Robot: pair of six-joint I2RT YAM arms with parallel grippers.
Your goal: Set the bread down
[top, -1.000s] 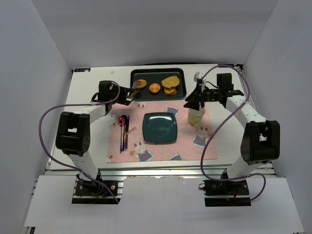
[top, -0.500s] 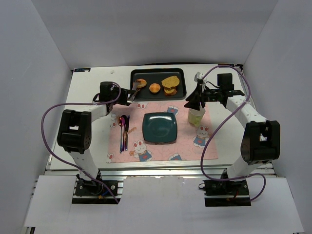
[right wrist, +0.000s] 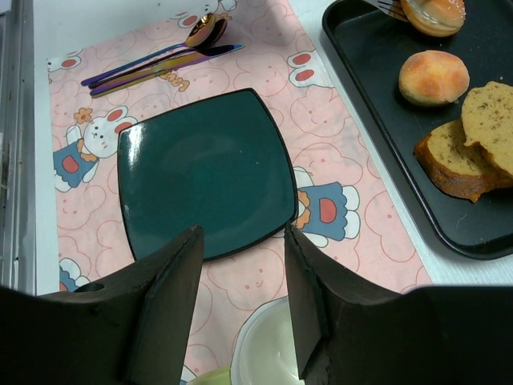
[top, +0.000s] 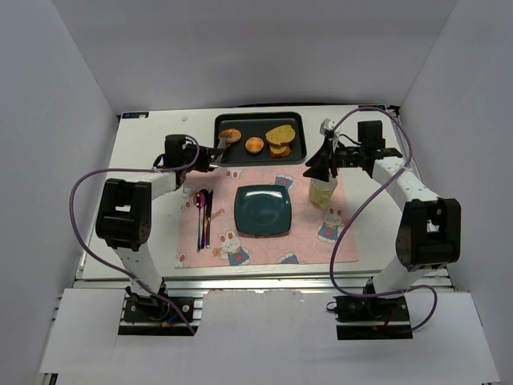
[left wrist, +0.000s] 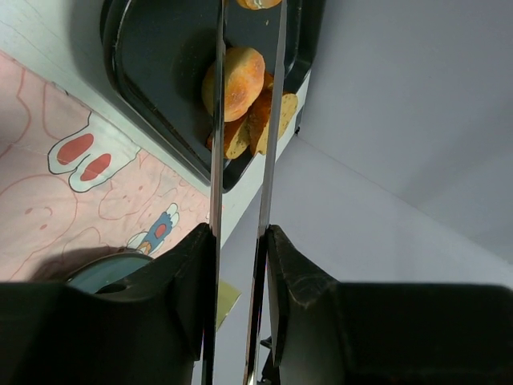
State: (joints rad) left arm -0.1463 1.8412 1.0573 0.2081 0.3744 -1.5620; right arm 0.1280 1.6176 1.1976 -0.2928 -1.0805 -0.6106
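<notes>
**Tongs at the oval bun on the far tray**

Nearest you, the pink rabbit-print placemat (top: 304, 241) lies across the middle of the table. The dark teal square plate (top: 262, 210) sits at its centre. The iridescent purple-and-gold cutlery (top: 204, 216) lies just left of the plate.

On the right part of the mat, just right of the plate's far corner, stands a pale green translucent cup (top: 323, 192). Your right gripper (right wrist: 244, 233) hovers over that cup, pointing left. Its fingers stand apart with nothing between the tips — the cup's rim shows below them in the right wrist view.

Further back on the left, your left gripper (left wrist: 239, 228) is closed on the thin metal tongs (left wrist: 268, 160). Its fingers press the two arms from outside, so only a narrow gap is left between them. The tongs reach far and right, over the edge of the black rectangular tray (top: 244, 124) at the far side of the table.

The bread is all in that tray. The flatter oval golden bun (top: 231, 135) lies at the left end with the tong tips at its left side — you cannot tell whether they clamp it. The rounder golden bun (top: 254, 144) sits just right of it, apart. The stacked tan toast slices (top: 280, 138) lie at the right end.
</notes>
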